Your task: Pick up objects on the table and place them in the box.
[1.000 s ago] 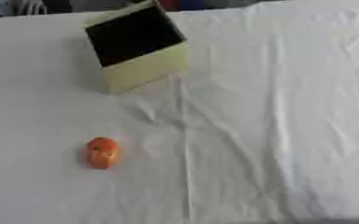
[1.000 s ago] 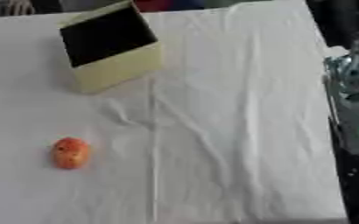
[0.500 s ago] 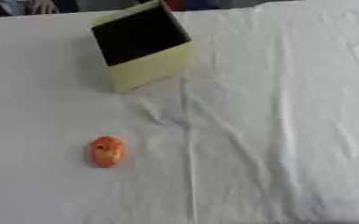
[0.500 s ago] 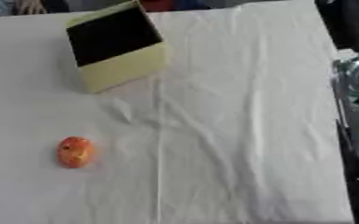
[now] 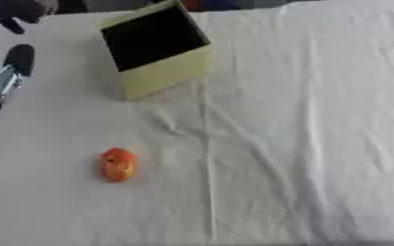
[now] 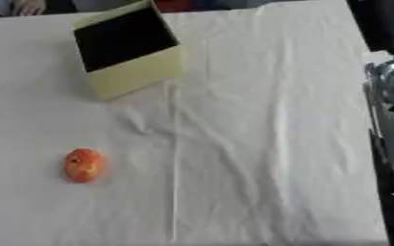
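A small orange rounded object (image 5: 119, 164) lies on the white cloth at the lower left. A pale yellow box (image 5: 156, 48) with a dark inside stands tilted at the upper middle, its opening facing me. My left hand (image 5: 5, 74), black and silver, shows only partly at the left edge, level with the box and well above the orange object. It touches neither. At the right edge of the right eye view a blurred silver and black part of my right arm or hand (image 6: 392, 84) sits off the cloth, far from both things.
The white tablecloth (image 6: 267, 144) has creases running down its middle. Its right edge (image 6: 370, 158) drops to a dark floor. A person's hand (image 6: 25, 6) rests at the far left corner, touching nothing of the task.
My left hand has come into view at the left edge. The box and the orange object have not moved on the cloth.
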Controlling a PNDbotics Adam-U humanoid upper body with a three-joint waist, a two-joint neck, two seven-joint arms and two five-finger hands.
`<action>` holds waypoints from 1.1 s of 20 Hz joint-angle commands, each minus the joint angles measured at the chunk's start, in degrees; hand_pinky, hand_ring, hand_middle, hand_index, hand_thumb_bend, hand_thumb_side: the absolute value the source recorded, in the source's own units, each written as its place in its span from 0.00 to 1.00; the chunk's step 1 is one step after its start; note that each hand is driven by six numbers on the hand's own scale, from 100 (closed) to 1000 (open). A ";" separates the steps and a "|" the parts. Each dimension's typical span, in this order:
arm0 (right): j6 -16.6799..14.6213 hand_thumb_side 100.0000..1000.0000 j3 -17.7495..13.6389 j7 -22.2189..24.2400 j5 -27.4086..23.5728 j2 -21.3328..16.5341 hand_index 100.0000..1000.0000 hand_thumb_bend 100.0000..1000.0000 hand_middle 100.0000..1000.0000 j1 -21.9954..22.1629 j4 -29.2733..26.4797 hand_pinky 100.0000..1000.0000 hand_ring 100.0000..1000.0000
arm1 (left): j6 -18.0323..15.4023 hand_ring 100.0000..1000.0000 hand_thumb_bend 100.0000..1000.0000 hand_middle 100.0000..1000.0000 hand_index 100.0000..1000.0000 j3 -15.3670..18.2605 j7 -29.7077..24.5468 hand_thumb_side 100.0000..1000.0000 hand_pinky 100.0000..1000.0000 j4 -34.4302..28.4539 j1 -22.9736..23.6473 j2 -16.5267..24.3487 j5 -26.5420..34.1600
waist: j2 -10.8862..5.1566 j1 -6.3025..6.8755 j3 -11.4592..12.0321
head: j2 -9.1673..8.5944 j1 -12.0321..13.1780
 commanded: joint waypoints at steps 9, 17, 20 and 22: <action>-0.14 0.90 0.25 0.42 -0.11 -0.71 0.78 0.00 0.55 -0.92 -0.35 0.79 0.69 | 4.02 0.76 0.24 0.76 0.85 -6.05 -15.52 0.73 0.64 -0.77 -4.03 2.32 0.81 | -1.32 0.08 -0.40 | -0.08 0.36; -0.16 0.90 0.28 0.47 -0.26 -0.49 0.78 0.00 0.55 -0.67 -0.36 0.79 0.69 | 1.49 0.80 0.56 0.77 0.85 -9.02 -21.48 0.57 0.68 -0.77 -6.38 1.15 -4.91 | -1.46 0.14 -0.60 | 0.05 0.60; -0.17 0.90 0.27 0.44 -0.33 -0.43 0.78 0.00 0.55 -0.53 -0.38 0.79 0.69 | 1.05 0.81 0.61 0.76 0.87 -9.98 -22.48 0.55 0.69 -0.77 -7.10 0.53 -7.44 | -1.53 0.19 -0.70 | 0.10 0.67; -0.19 0.90 0.28 0.44 -0.40 -0.38 0.78 0.00 0.55 -0.40 -0.41 0.79 0.69 | 1.27 0.81 0.61 0.76 0.87 -10.66 -23.35 0.55 0.68 -0.77 -7.35 0.05 -8.51 | -1.61 0.26 -0.73 | 0.12 0.70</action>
